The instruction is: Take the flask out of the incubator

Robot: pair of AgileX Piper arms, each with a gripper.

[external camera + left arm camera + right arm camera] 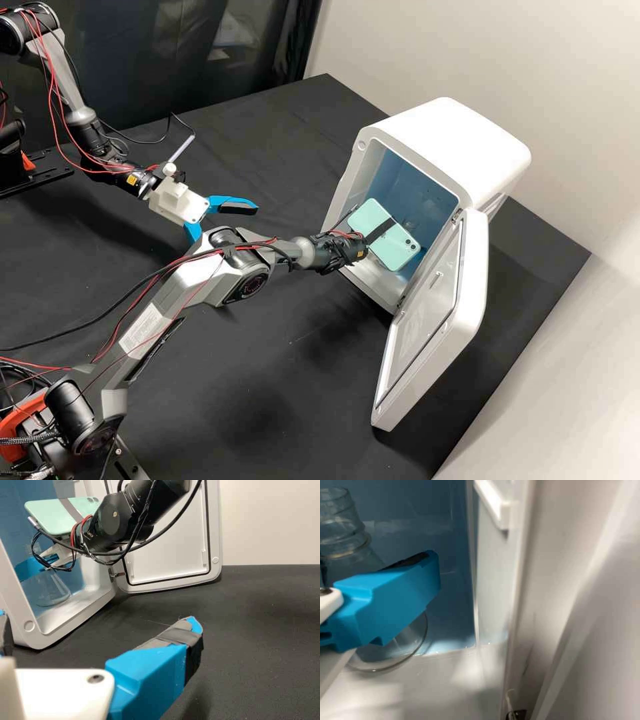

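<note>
The white incubator [460, 147] stands at the bench's right with its door [433, 320] swung open, showing a blue inside. A clear glass flask [47, 587] stands upright on the incubator floor; I see its neck and round base [340, 525] close up. My right arm reaches in through the opening, and my right gripper [37, 565] is inside, right beside the flask's neck; its blue tip [385, 605] crosses in front of the glass. Whether it touches the flask is hidden. My left gripper [217, 219] hovers open over the bench, left of the incubator, holding nothing.
The right arm's wrist carries a mint-green slab [387, 233] that sits in the incubator's mouth. The open door [170, 555] hangs toward the bench front. Red and black cables trail along both arms. The bench edge [533, 320] runs close behind the incubator.
</note>
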